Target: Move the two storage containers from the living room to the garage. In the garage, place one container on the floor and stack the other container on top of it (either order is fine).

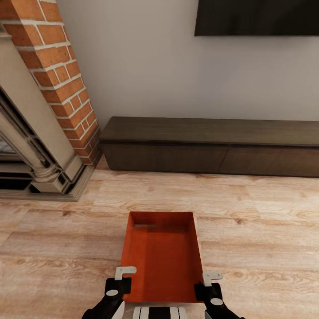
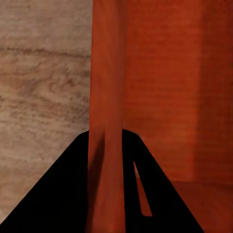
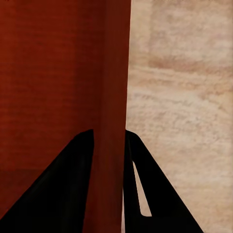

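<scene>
Left gripper (image 2: 108, 145) clamped astride the left long wall of the storage container (image 1: 162, 257), one finger inside, one outside, near the near corner. Right gripper (image 3: 109, 145) clamped likewise on the right long wall, opposite the left. Container held level just in front of the trunk, open side up, above the wood-plank floor (image 1: 266, 221) of the living room; from these views, cannot confirm whether it rests on the planks or hangs clear. Beyond it, low dark bench (image 1: 212, 146) along the far wall, brick fireplace (image 1: 57, 75) at far left, TV (image 1: 257, 17) at upper right. For the carry: keep both grips even and at equal height, avoid squeezing the thin walls inward, hold the bin level while turning the base away from the bench.
</scene>
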Robot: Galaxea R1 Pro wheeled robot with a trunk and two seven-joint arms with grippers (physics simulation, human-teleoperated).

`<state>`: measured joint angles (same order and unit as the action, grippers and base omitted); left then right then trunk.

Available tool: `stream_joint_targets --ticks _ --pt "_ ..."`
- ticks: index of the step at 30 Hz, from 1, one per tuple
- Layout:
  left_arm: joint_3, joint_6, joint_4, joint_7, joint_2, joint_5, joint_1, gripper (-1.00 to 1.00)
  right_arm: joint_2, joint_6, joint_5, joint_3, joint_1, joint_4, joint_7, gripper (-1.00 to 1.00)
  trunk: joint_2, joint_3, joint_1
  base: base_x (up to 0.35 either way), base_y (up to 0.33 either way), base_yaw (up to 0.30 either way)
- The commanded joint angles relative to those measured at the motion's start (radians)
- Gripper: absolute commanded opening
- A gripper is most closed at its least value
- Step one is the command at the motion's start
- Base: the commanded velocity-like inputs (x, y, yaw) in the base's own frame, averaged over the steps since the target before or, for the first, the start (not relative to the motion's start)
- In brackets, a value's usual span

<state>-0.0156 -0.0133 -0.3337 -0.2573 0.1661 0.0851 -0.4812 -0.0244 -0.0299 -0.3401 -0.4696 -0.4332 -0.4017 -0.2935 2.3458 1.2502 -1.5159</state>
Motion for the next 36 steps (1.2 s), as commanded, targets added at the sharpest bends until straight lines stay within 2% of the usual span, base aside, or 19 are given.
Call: stream_joint_targets --ticks 1,5,8,10,13,29,36 --pt "-0.010 -0.002 -0.001 -0.010 0.000 0.019 -0.001 -1.00 0.001 -0.005 -0.011 -0.002 -0.001 0.001 -0.011 -1.00 0.000 0.001 0.000 0.000 0.000 0.000" --pt "-0.010 -0.013 -0.008 -0.010 0.000 0.020 -0.001 -1.00 0.001 -0.014 -0.012 -0.003 -0.001 -0.007 -0.012 -1.00 0.000 0.001 0.000 0.000 0.000 0.000" --pt "-0.008 -0.015 -0.052 -0.009 -0.002 0.021 0.000 -1.00 0.003 -0.018 -0.011 -0.003 0.000 -0.035 -0.017 -1.00 0.000 0.001 0.000 0.000 0.000 0.000" --pt "-0.009 -0.015 -0.101 -0.007 -0.002 0.021 0.000 -1.00 0.008 -0.018 -0.011 -0.004 0.000 -0.089 -0.018 -1.00 0.000 0.001 0.000 0.000 0.000 0.000" --pt "-0.010 -0.012 -0.129 -0.005 -0.002 0.021 0.001 -1.00 0.026 -0.018 -0.011 -0.004 0.001 -0.123 -0.016 -1.00 0.000 0.001 0.000 0.000 0.000 0.000" --pt "-0.008 -0.002 -0.188 -0.005 -0.002 0.021 0.001 -1.00 0.048 -0.002 -0.002 -0.009 0.001 -0.214 -0.015 -1.00 0.000 0.001 0.000 0.000 0.000 0.000" --pt "-0.007 0.000 -0.190 -0.005 -0.002 0.021 0.001 -1.00 0.053 0.000 -0.002 -0.008 0.001 -0.222 -0.015 -1.00 0.000 0.001 0.000 0.000 0.000 0.000"
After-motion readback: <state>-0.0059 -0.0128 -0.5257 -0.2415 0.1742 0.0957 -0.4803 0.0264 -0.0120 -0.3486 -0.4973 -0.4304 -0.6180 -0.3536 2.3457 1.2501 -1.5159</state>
